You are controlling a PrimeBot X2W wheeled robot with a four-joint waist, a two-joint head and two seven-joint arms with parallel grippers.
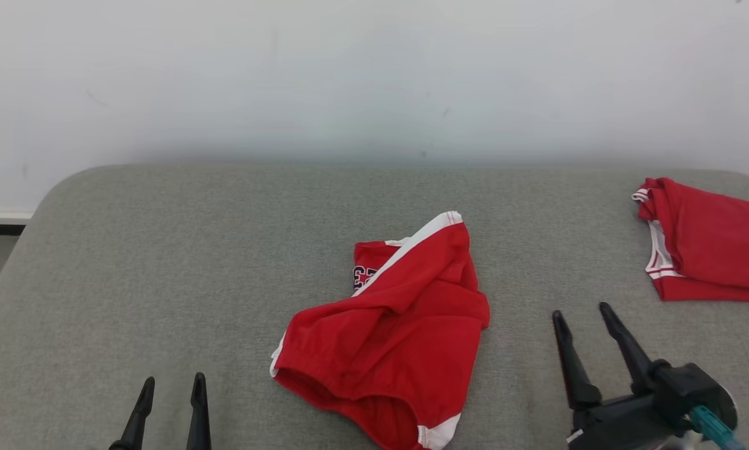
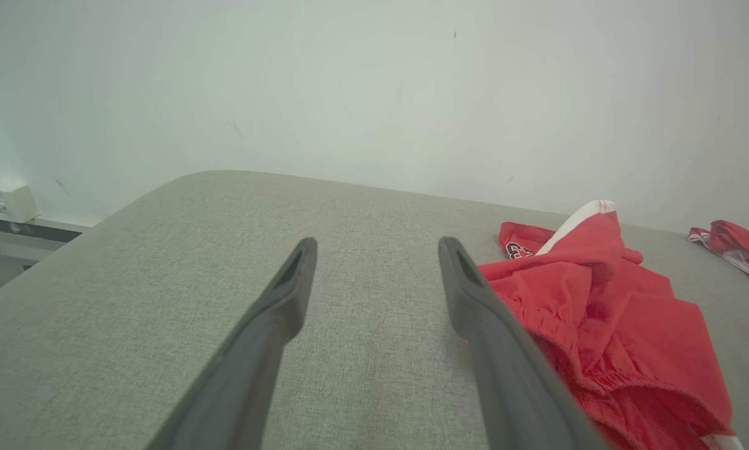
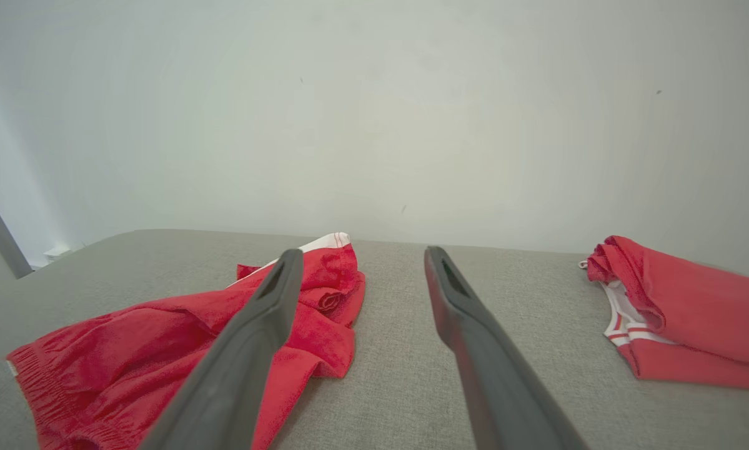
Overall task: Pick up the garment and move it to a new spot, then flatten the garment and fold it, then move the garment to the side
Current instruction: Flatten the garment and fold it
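A pair of red shorts [image 1: 399,350] with white trim is lying crumpled in the middle of a grey fabric-covered surface [image 1: 162,262], and a plain white wall [image 1: 374,75] is rising behind it; a white side stripe is running up to the far peak of the shorts, part of a dark printed number is showing at their far left edge, and the elastic waistband is gaping open toward the robot.

The left gripper [image 1: 173,378] is sitting low to the near left of the shorts, apart from them; its two dark fingers are pointing straight away from the robot and standing spread, with nothing between them; in the left wrist view they are reaching out over bare grey fabric, with the shorts lying just beyond the right-hand finger [image 2: 474,300].

The right gripper [image 1: 580,310] is sitting to the right of the shorts, near them but not touching; its wrist is turning the fingers so that they are leaning slightly toward the shorts; the fingers are standing wide apart and gripping nothing; in the right wrist view bare fabric is showing between the tips.

A second red garment [image 1: 711,250] with white striped trim is lying folded well to the right of the shorts.
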